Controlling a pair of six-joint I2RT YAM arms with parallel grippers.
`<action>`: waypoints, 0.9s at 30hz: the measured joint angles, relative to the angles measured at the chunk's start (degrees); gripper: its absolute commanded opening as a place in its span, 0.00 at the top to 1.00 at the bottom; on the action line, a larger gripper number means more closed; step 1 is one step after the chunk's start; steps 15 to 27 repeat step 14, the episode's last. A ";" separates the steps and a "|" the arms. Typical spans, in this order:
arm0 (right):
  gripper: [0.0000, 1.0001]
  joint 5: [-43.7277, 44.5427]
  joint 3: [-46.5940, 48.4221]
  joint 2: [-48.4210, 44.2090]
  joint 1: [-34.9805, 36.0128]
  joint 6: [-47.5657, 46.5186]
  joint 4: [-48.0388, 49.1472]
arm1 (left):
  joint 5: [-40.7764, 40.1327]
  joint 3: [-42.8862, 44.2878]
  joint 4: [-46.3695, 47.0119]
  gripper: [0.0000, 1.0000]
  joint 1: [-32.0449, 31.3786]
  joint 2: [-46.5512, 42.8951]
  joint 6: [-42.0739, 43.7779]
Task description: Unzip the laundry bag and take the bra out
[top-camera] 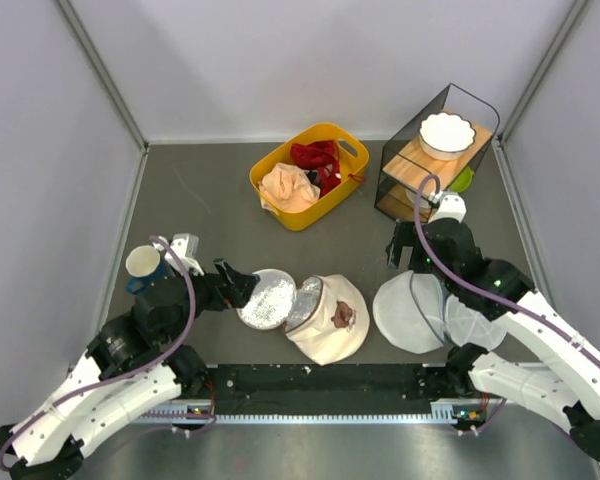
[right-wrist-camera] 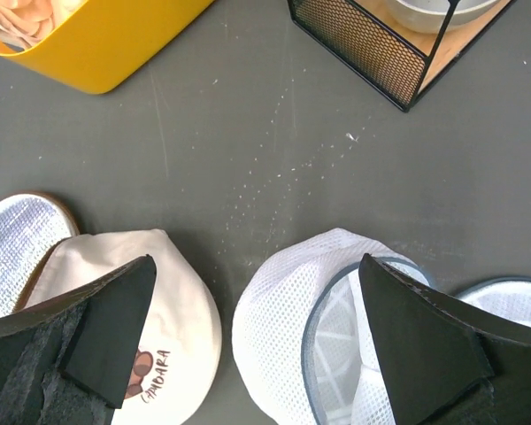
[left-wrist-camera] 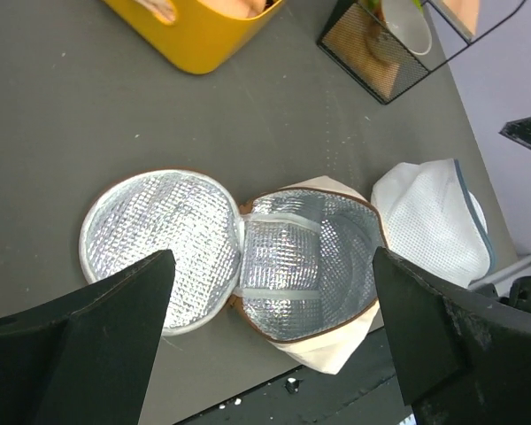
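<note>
— Where is the bag (top-camera: 328, 320) now?

— It lies on its side at the near middle of the tabletop (top-camera: 210, 200), between the two arms. Its mouth looks to the left. The zipper is open all the way around, and the lid (top-camera: 267, 298) lies flat just left of the bag, silver side up and joined to it at one edge.

— So the unzipping is done?

— I judge yes. The left wrist view looks straight into the bag, and I see only silver lining with two bands across it. No bra is inside, as far as this view shows.

— Then where is the bra?

— I cannot tell. A peach cloth (top-camera: 288, 187) lies in the yellow basket (top-camera: 320, 212), farther away. It may be the bra, but I am not sure.

— And the hands?

— The left hand (top-camera: 238, 282) is just left of the lid, fingers wide apart, holding nothing. The right hand (top-camera: 407, 255) hangs above the white mesh pouches (top-camera: 410, 310), right of the bag, also spread and empty.
</note>
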 measured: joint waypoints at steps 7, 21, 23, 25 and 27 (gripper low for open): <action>0.01 0.13 -0.85 -0.35 0.00 1.70 -0.24 | -0.90 -4.02 -2.27 0.01 0.00 -2.10 -3.02; 0.01 0.94 -1.99 -0.55 0.00 2.82 -0.66 | -0.87 -4.28 -2.71 0.01 0.00 -2.03 -3.26; 0.01 0.94 -1.99 -0.55 0.00 2.82 -0.66 | -0.87 -4.28 -2.71 0.01 0.00 -2.03 -3.26; 0.01 0.94 -1.99 -0.55 0.00 2.82 -0.66 | -0.87 -4.28 -2.71 0.01 0.00 -2.03 -3.26; 0.01 0.94 -1.99 -0.55 0.00 2.82 -0.66 | -0.87 -4.28 -2.71 0.01 0.00 -2.03 -3.26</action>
